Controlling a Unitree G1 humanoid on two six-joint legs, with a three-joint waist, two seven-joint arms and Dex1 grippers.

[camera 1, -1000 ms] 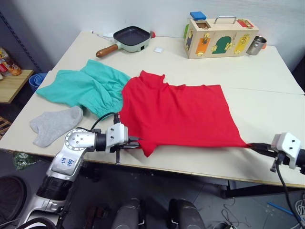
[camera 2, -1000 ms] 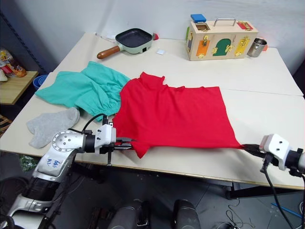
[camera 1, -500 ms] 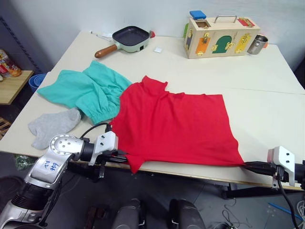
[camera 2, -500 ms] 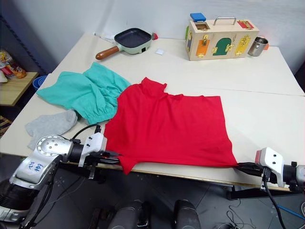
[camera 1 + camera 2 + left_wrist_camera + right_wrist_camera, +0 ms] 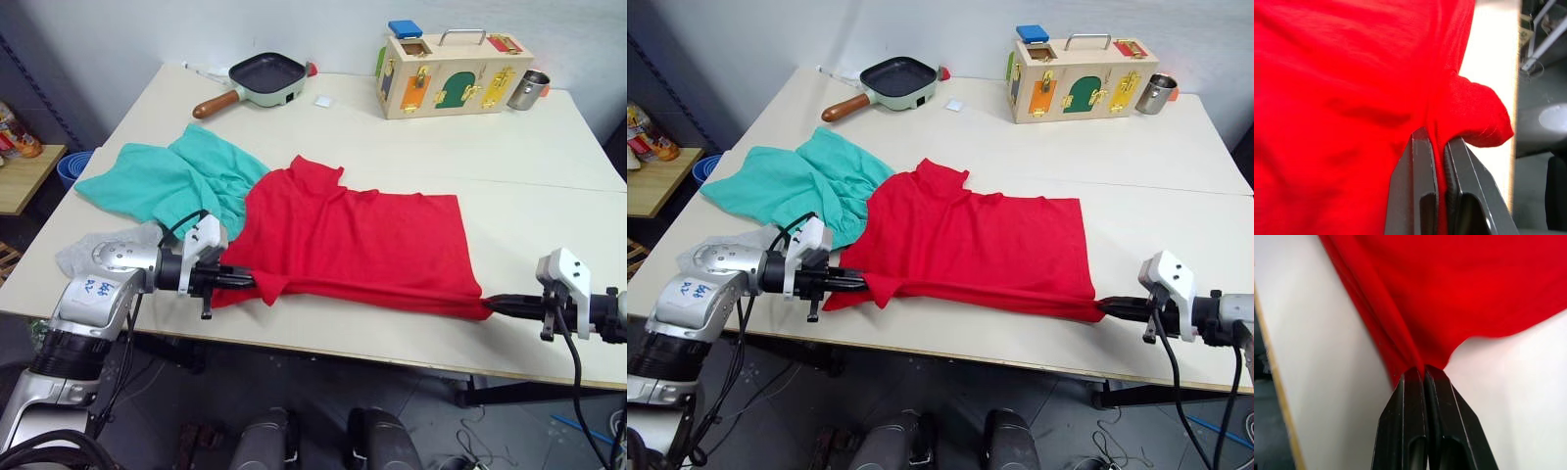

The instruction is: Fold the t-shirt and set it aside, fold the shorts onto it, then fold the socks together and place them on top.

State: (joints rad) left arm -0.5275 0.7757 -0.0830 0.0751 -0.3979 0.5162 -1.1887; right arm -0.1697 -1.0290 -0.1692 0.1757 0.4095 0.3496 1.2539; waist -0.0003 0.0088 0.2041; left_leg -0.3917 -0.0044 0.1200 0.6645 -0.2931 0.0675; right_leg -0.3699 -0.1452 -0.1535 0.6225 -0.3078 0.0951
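Note:
The red t-shirt [image 5: 362, 240] lies spread across the middle of the table, its near edge lifted and doubled over. My left gripper [image 5: 249, 281] is shut on its near left corner, and the black fingers [image 5: 1422, 186] pinch a fold of red cloth. At the near right, my right gripper [image 5: 488, 305] is shut on the other corner [image 5: 1418, 360], pulled to a point. The teal shorts [image 5: 171, 181] lie crumpled at the left, touching the shirt's sleeve. A grey sock [image 5: 83, 257] lies near the left edge, largely hidden behind my left arm.
A frying pan [image 5: 257, 78] sits at the back left. A wooden latch box [image 5: 453, 73] and a metal cup [image 5: 529, 90] stand at the back right. The table's front edge [image 5: 372, 348] runs just beneath both grippers.
Both grippers still hold the shirt's near edge, which is now doubled over. The left gripper also moved left.

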